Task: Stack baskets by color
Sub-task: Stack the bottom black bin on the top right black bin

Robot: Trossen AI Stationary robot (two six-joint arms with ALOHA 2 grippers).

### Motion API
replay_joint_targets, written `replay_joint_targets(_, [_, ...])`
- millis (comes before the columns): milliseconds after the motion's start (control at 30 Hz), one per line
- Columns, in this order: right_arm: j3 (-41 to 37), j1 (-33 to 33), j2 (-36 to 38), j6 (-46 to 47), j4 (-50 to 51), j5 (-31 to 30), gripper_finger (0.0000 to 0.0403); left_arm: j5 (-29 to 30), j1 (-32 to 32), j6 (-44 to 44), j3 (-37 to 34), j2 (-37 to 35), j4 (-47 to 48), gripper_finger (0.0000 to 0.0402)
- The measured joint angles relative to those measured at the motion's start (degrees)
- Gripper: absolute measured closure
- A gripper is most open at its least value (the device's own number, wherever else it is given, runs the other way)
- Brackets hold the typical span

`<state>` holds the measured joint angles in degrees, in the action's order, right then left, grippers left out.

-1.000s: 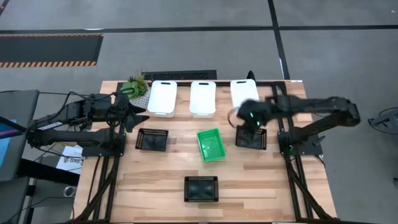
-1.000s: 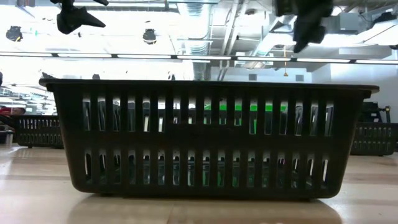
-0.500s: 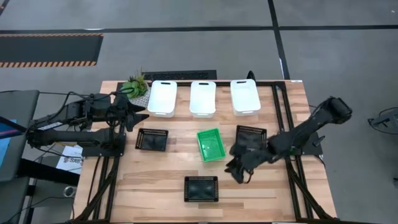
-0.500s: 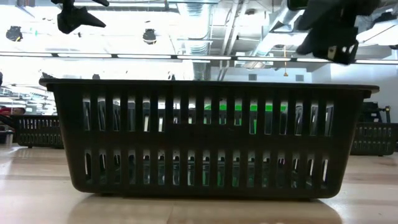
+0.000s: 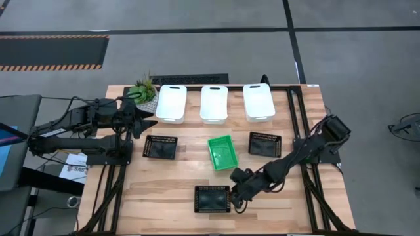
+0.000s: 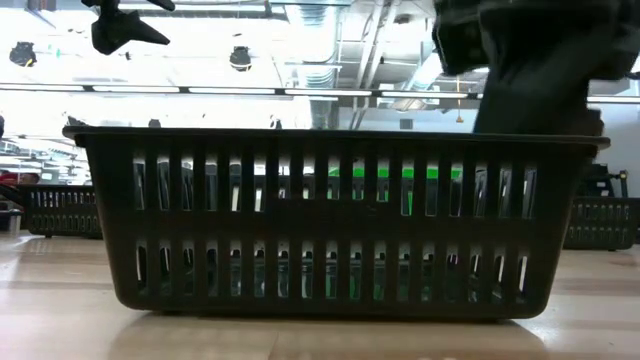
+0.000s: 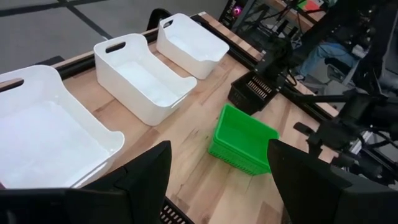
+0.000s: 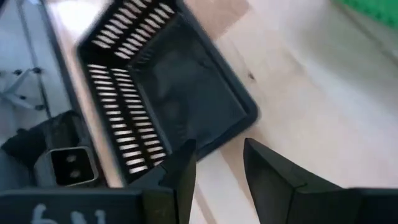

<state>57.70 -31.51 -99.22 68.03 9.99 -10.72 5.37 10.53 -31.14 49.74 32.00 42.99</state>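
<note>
Baskets: three glossy white baskets [image 5: 216, 103] in a row along the far edge of the bench [image 5: 170, 190]; one bright green basket [image 5: 222, 152] mid-bench, skewed; three black slotted baskets, one left of centre [image 5: 161, 147], one right of centre [image 5: 265, 144], one at the near edge [image 5: 212, 198]. Right end effector [image 5: 237, 195] is beside the near black basket's right rim, fingers apart, holding nothing; half a second ago it was farther back, near the right black basket. Left end effector [image 5: 146, 118] is unchanged, fingers apart, above the bench's far left. Bench is pale wood planks; potted plant [image 5: 141, 90] at the far left corner; grey floor with hazard-striped strip [image 5: 52, 52] beyond.
</note>
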Motion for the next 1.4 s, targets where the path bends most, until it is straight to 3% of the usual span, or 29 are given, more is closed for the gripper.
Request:
replay_joint_targets(400, [1.47,2.06,-2.93,-0.38,1.13,0.06,0.0212,-0.02,-0.01,0.02,0.0,-0.02,0.16,0.0148])
replay_joint_targets(833, [1.42,2.97,-3.3,2.47,3.99,1.11,0.0236,0.92,-0.01,1.14,0.0,-0.01,0.02,0.0148])
replay_joint_targets(1000, [1.38,2.99,-3.18,5.49,7.46,0.11,0.0274,1.09,-0.01,1.14,0.0,0.01,0.02,0.0148])
replay_joint_targets(1200, [1.39,2.99,-3.12,6.98,7.87,0.17,0.0383,1.09,0.01,1.14,0.0,-0.01,0.02,0.0148])
replay_joint_targets(1400, [1.39,2.93,-3.11,7.1,7.91,0.48,0.0388,1.09,-0.01,1.05,0.0,-0.01,0.02,0.0148])
